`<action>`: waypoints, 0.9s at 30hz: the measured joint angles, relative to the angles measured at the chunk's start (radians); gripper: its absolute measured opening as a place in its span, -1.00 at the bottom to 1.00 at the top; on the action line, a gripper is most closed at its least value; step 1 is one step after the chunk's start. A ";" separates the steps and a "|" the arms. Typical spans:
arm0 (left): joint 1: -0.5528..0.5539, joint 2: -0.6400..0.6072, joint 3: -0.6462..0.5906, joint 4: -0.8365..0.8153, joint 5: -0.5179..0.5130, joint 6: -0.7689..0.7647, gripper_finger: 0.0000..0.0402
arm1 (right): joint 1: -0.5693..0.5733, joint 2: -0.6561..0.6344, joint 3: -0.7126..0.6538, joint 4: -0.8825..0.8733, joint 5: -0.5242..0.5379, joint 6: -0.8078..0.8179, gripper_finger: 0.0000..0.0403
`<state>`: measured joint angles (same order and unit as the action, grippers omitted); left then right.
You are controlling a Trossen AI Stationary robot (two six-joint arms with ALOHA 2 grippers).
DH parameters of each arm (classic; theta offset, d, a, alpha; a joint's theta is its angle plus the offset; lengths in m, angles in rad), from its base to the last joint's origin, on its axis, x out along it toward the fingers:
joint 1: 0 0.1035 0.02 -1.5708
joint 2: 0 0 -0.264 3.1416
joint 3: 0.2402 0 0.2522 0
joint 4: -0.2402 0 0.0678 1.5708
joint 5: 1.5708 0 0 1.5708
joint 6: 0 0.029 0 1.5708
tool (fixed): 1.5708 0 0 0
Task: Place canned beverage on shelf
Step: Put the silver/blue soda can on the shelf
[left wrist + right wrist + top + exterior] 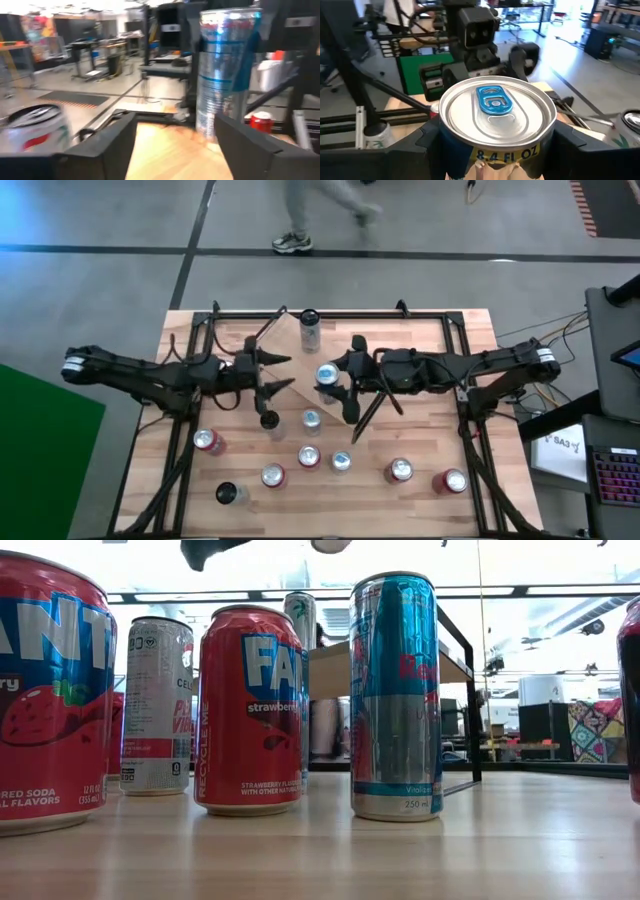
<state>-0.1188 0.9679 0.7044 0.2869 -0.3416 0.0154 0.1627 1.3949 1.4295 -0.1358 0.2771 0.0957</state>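
Blue-tabbed silver can (497, 117) sits clamped between the right gripper (495, 150) fingers, held just short of the shelf (290, 345). Left gripper (280, 375) hangs open opposite. Next, judging here: carry it onto the plank.

Blue-and-silver can (395, 695), red cans (250, 710)
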 joint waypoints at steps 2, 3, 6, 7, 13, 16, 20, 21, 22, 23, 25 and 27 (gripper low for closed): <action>-0.001 -0.017 0.000 -0.028 -0.034 -0.001 0.03 | 0.000 -0.002 -0.024 0.015 0.030 0.013 0.05; -0.001 -0.023 0.000 -0.033 -0.046 -0.001 -0.06 | 0.001 -0.002 -0.039 0.028 0.043 0.017 0.05; -0.002 -0.037 0.000 -0.041 -0.067 -0.001 -0.34 | 0.001 -0.003 -0.096 0.093 0.064 0.019 0.05; -0.002 -0.041 0.000 -0.043 -0.069 -0.001 -0.44 | 0.000 -0.005 -0.117 0.120 0.065 0.028 0.05; -0.002 -0.050 0.000 -0.044 -0.071 0.001 -0.96 | 0.001 -0.021 -0.213 0.264 0.201 0.083 0.05; -0.003 -0.055 0.000 -0.049 -0.117 0.002 -0.92 | 0.002 -0.015 -0.247 0.296 0.304 0.102 0.05; -0.002 -0.068 0.000 -0.077 -0.205 0.018 -0.94 | 0.003 0.010 -0.291 0.395 0.405 0.132 0.05; -0.002 -0.072 0.000 -0.080 -0.219 0.026 -0.96 | 0.004 0.017 -0.297 0.416 0.424 0.140 0.05; -0.002 -0.075 0.000 -0.081 -0.229 0.030 -0.98 | 0.004 0.023 -0.303 0.422 0.444 0.150 0.05; -0.002 -0.079 0.000 -0.081 -0.238 0.034 -0.99 | 0.005 0.031 -0.308 0.422 0.467 0.161 0.05; -0.002 -0.092 0.000 -0.088 -0.244 0.046 -0.99 | 0.005 0.044 -0.309 0.436 0.485 0.182 0.05; -0.002 -0.103 0.000 -0.094 -0.245 0.058 -0.99 | 0.007 0.055 -0.305 0.440 0.498 0.184 0.05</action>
<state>-0.1211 0.8651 0.7040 0.1928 -0.5861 0.0730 0.1693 1.4500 1.1246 0.3042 0.7754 0.2797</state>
